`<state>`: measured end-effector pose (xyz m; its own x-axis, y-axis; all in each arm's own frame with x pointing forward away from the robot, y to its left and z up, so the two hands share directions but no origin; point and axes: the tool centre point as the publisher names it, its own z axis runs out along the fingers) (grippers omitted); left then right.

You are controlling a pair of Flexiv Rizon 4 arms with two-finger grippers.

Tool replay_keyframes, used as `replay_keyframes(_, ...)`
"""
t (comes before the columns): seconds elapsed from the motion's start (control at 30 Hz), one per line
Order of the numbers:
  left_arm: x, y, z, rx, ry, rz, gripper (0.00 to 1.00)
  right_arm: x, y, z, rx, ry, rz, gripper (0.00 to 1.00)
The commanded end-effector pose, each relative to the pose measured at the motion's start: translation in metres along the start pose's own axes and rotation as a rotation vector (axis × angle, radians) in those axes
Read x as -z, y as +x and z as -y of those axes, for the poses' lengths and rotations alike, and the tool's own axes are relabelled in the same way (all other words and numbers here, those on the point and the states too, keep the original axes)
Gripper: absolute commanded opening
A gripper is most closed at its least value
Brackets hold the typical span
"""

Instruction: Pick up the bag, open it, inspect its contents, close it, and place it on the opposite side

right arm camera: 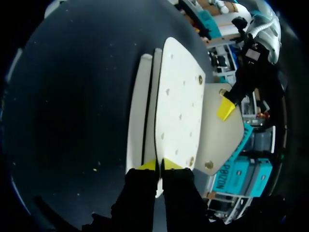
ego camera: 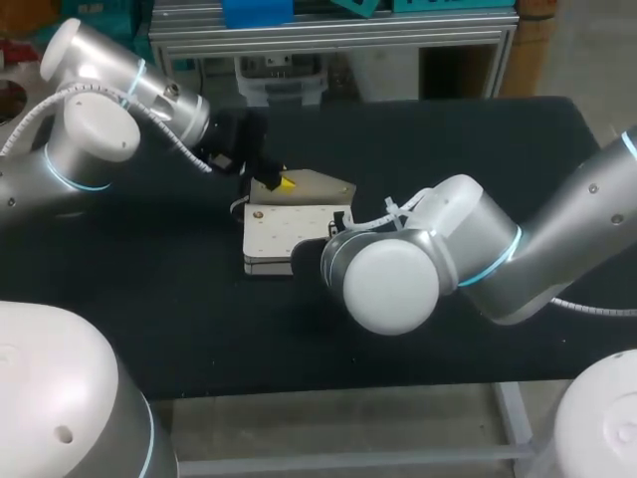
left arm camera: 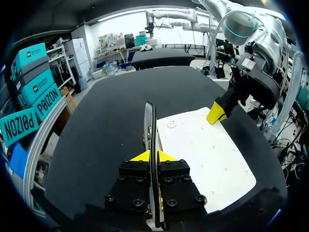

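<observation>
**Left gripper.** The left gripper (left arm camera: 154, 155) is clenched on the thin edge of the flap (left arm camera: 150, 126), which is held upright between the two yellow tips.

**Right gripper.** The right gripper (right arm camera: 159, 165) is likewise clamped. Its fingers are pressed from two sides on one edge of the pale, dotted front panel of the bag (right arm camera: 179, 104).

**Left wrist view.** The white face of the bag is laid out flat beside the gripper. One yellow tip of the right gripper is seen at its far corner.

**Right wrist view.** A second, narrower layer of the bag is shown beside the gripped panel. The beige inner face of the flap is spread out on the other side, with a round snap near its corner. The left gripper's yellow tip is seen against that flap.

**Head view.** The bag is located near the middle of the black table (ego camera: 149, 299), between the two arms, with the flap raised at its far side. The right gripper itself is hidden there behind the right arm's wrist.
</observation>
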<state>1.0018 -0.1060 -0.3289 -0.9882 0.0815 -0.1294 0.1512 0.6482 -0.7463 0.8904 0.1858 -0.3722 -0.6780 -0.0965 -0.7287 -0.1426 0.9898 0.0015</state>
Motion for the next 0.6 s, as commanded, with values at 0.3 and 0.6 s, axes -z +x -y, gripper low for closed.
replay_keyframes(0.3,0.000,0.017,0.000,-0.121,0.008,0.045,0.00,0.000,0.009,0.004,-0.011,-0.073,0.515,0.00)
replay_keyframes(0.6,-0.003,0.037,0.000,-0.324,0.006,0.093,0.00,0.000,0.009,0.004,-0.011,-0.073,0.515,0.00)
